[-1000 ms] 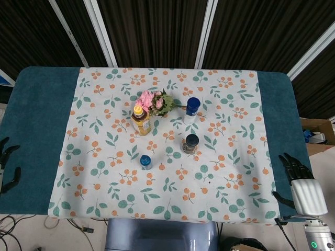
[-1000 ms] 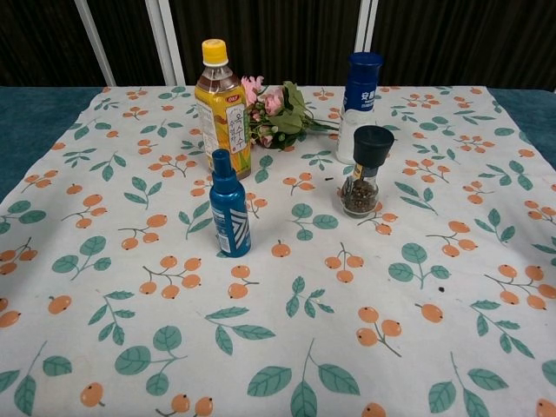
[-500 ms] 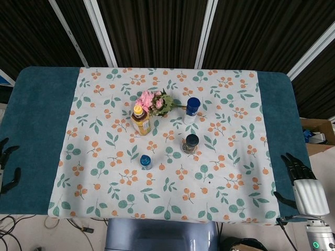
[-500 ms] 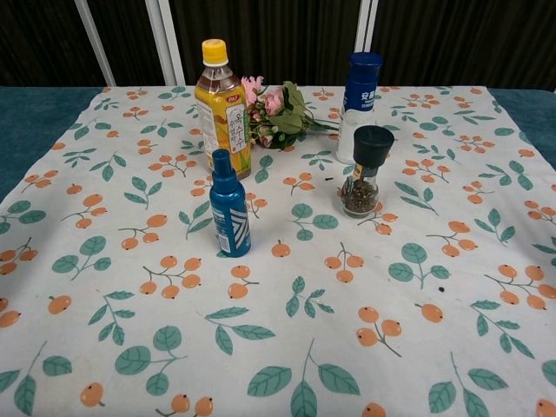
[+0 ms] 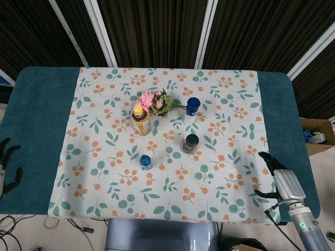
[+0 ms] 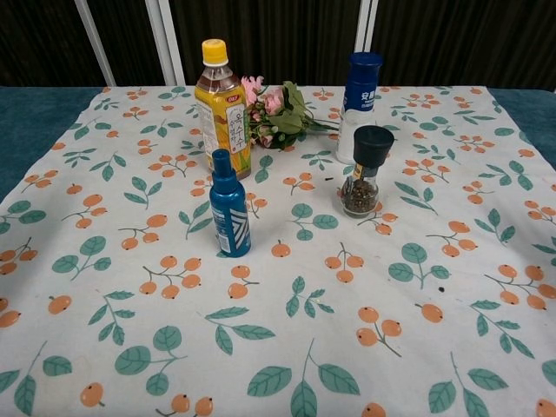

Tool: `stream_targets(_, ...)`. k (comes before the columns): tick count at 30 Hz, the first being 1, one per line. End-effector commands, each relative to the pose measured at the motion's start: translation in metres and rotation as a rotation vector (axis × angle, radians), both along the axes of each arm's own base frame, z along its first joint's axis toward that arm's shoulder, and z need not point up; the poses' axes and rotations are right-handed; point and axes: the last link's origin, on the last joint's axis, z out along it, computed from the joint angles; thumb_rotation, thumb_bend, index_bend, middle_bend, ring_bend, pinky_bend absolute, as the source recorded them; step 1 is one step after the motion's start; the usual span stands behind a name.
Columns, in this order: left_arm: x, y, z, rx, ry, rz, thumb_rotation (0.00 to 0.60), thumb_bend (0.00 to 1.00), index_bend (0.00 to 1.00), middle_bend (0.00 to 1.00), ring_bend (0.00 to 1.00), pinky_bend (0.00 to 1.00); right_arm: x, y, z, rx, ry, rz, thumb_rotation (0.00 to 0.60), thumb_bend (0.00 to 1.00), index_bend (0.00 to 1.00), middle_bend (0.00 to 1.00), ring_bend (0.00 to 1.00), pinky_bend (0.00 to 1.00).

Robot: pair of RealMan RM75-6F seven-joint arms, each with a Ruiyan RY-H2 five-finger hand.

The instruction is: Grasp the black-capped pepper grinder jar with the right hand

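Standing upright on the counter (image 5: 31,125) just in front of the blue-capped bottle (image 5: 192,109), the grinder (image 5: 190,143) is well apart from the right hand (image 5: 278,179), which holds nothing, fingers spread.

**Both robot hands low, holding nothing**

R robot hand (image 5: 280,180): lower right of head view, dark fingers spread and pointing toward upper left, thumb out to the left side, nothing in it. Silver wrist w/ green light runs off the bottom right corner. L robot hand (image 5: 6,164): far left edge, partly cut off, fingers apart, nothing held. Chest view shows neither.
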Motion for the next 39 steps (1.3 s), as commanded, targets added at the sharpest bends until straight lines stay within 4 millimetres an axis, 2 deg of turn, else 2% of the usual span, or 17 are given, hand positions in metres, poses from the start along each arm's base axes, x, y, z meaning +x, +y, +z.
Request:
stream_targets(1, -0.001, 0.000, 0.000, 0.004, -0.002, 0.004, 0.600, 0.46, 0.18, 0.03, 0.03, 0.00, 0.012, -0.031, -0.027, 0.059, -0.083, -0.015, 0.600, 0.16, 0.00, 0.09, 0.13, 0.24)
stream_targets(14, -0.002, 0.001, 0.003, 0.011, -0.014, 0.014, 0.600, 0.46, 0.18, 0.03, 0.03, 0.00, 0.060, -0.098, -0.083, 0.099, -0.232, -0.019, 0.600, 0.17, 0.00, 0.13, 0.14, 0.24)
stream_targets(20, -0.003, 0.002, 0.003, 0.011, -0.017, 0.024, 0.600, 0.46, 0.18, 0.03, 0.03, 0.00, 0.077, -0.118, -0.103, 0.132, -0.284, -0.043, 0.600, 0.18, 0.01, 0.14, 0.15, 0.24)
stream_targets(27, -0.004, 0.002, 0.003, 0.014, -0.018, 0.039, 0.600, 0.46, 0.17, 0.03, 0.03, 0.00, 0.085, -0.131, -0.122, 0.139, -0.278, -0.053, 0.600, 0.18, 0.05, 0.19, 0.21, 0.24)
stream_targets(39, -0.005, 0.003, 0.004, 0.016, -0.017, 0.051, 0.600, 0.47, 0.17, 0.03, 0.03, 0.00, 0.092, -0.137, -0.144, 0.133, -0.250, -0.045, 0.600, 0.20, 0.15, 0.28, 0.26, 0.24)
